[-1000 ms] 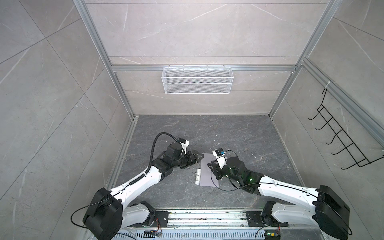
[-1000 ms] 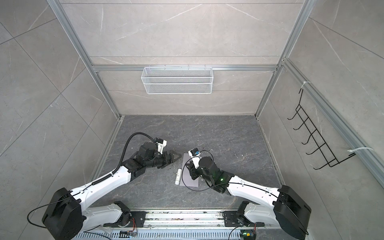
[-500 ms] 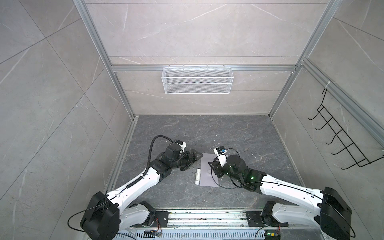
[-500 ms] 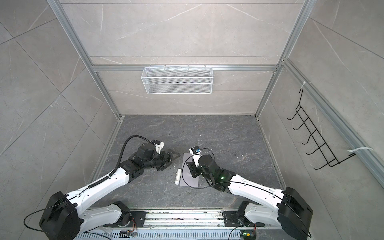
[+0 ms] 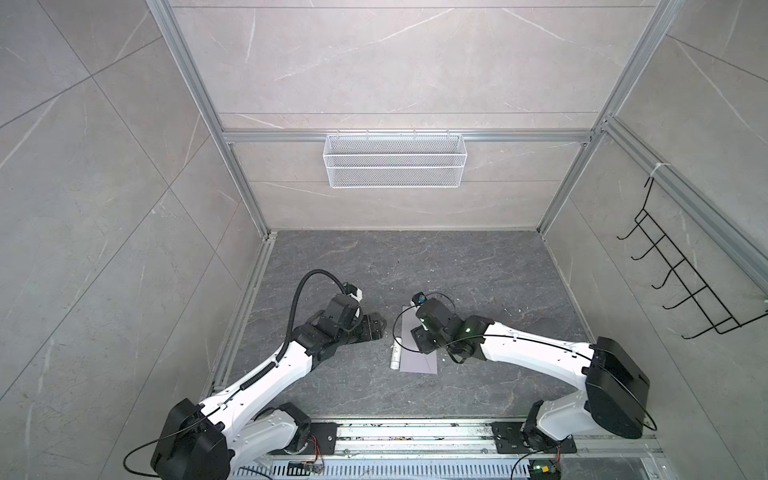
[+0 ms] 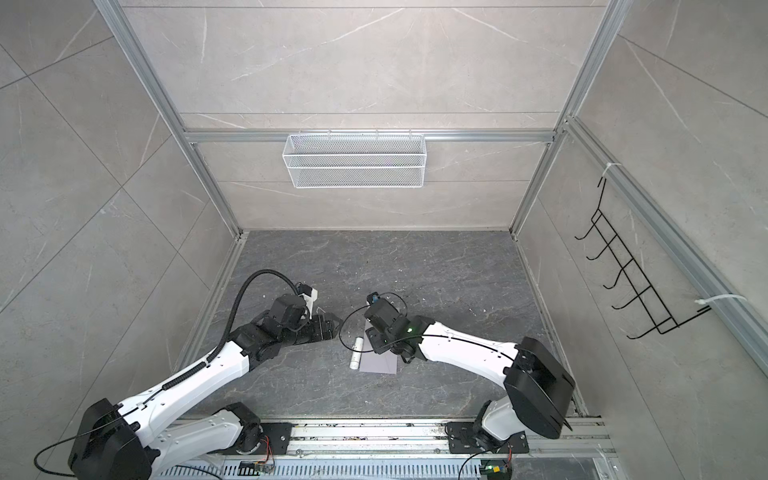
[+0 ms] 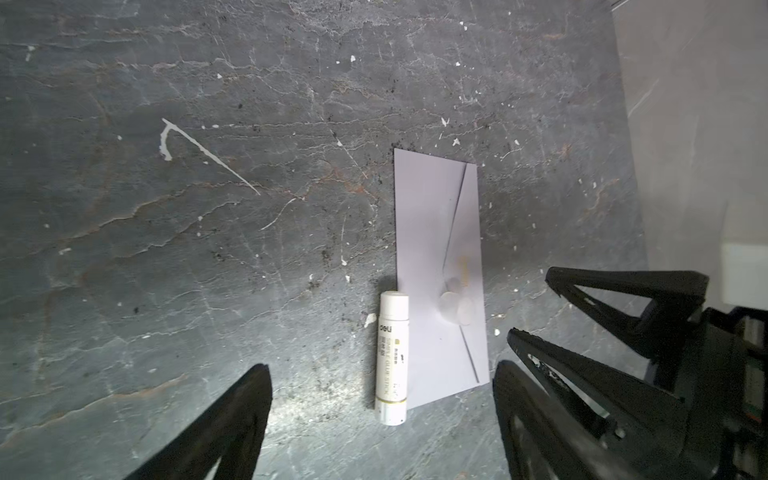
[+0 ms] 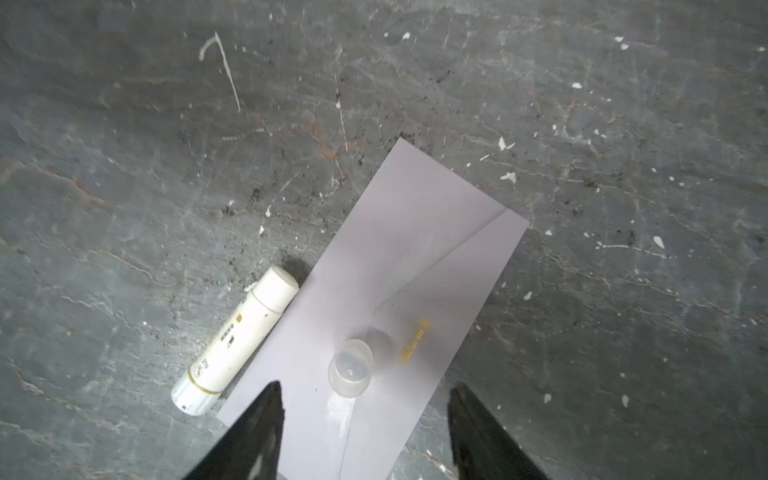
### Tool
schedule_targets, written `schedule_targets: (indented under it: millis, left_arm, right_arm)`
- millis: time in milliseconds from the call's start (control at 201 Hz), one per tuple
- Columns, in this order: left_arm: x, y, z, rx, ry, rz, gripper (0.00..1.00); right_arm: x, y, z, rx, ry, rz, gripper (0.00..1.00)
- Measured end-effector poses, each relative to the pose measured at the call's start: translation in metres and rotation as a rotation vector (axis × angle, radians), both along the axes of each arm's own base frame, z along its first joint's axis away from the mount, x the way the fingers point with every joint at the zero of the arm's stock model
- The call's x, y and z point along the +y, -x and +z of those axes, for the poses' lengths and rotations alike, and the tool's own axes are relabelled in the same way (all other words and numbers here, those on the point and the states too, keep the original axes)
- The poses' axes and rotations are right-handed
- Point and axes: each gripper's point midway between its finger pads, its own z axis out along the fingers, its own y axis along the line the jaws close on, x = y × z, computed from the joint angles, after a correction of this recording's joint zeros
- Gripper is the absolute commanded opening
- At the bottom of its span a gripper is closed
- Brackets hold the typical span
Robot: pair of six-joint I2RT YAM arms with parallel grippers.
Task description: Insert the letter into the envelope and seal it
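Right wrist view: right jaws apart, apparently empty, over the envelope [image 8: 415, 249].

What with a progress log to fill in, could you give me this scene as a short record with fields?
surface: dark grey stone tabletop
paper: pale lavender-grey paper envelope, flat on the tabletop, pointed flap folded down; whether it is sealed cannot be told
missing: tan letter, not visible in any view
tool: white cylindrical glue stick, lying against the envelope's long edge
loose part: small translucent plastic cap, on the envelope beside its orange mark
left gripper: jaws open, empty, apart from the glue stick
right gripper: jaws open, empty, above the cap
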Motion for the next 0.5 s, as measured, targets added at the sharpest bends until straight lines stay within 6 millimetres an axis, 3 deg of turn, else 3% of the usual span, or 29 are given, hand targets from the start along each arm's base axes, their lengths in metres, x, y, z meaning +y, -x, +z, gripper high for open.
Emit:
schedule_targets:
  millis: [179, 503]
  left_arm:
    - [0.016, 0.010, -0.021, 0.002, -0.065, 0.005, 0.85]
    - [0.023, 0.009, -0.021, -0.021, -0.091, 0.024, 0.85]
  right_arm:
    - [0.006, 0.007, -0.013, 0.050, 0.157, 0.015, 0.64]
    - [0.000, 0.008, -0.042, 0.135, 0.317, -0.026, 0.53]
